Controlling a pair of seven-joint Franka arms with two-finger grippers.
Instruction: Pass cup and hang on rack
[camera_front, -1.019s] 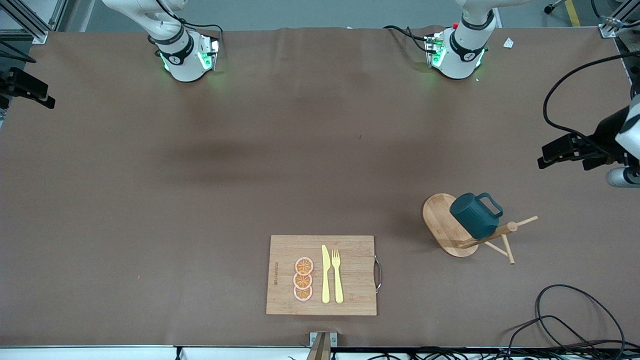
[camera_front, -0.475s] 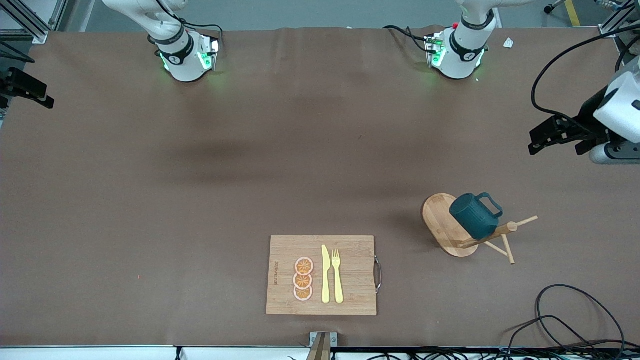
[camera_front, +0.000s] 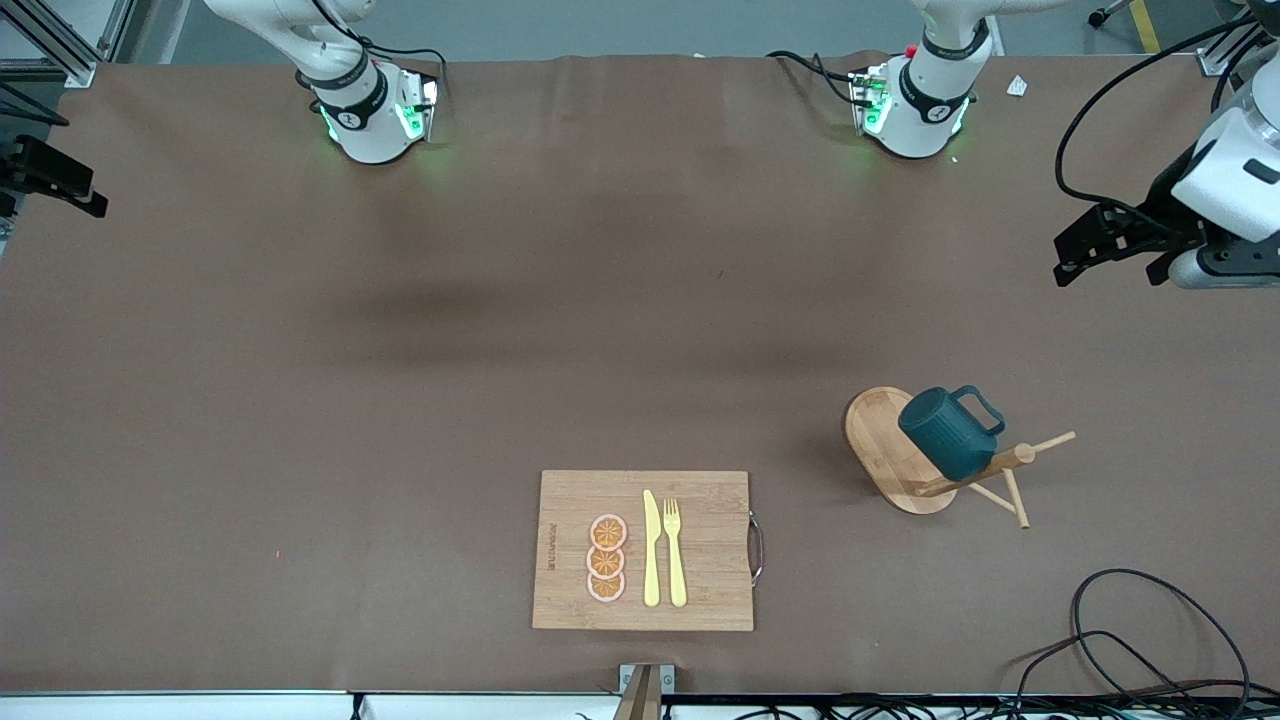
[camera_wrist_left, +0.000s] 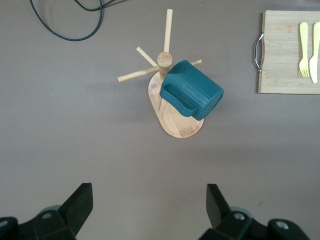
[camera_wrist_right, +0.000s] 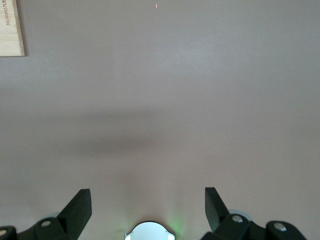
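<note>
The dark teal cup (camera_front: 945, 435) sits tilted with its mouth over a peg of the wooden rack (camera_front: 880, 440), over the rack's oval base. In the left wrist view the cup (camera_wrist_left: 192, 95) covers part of the base of the rack (camera_wrist_left: 180, 127). My left gripper (camera_front: 1110, 255) is open and empty in the air over bare table at the left arm's end, apart from the rack; its fingers (camera_wrist_left: 80, 205) show wide apart. My right gripper (camera_front: 55, 180) is open and empty over the right arm's end of the table, and waits; it also shows in the right wrist view (camera_wrist_right: 147, 197).
A bamboo cutting board (camera_front: 700, 540) with a yellow knife (camera_front: 651, 550), a fork (camera_front: 675, 550) and orange slices (camera_front: 607, 558) lies near the front edge. Black cables (camera_front: 1130, 640) loop at the front corner near the rack. The arm bases (camera_front: 370, 110) stand along the back.
My left gripper has drawn away from the rack toward the arm bases' side of the table, still open. The cup stays on the rack. The right gripper has barely moved.
</note>
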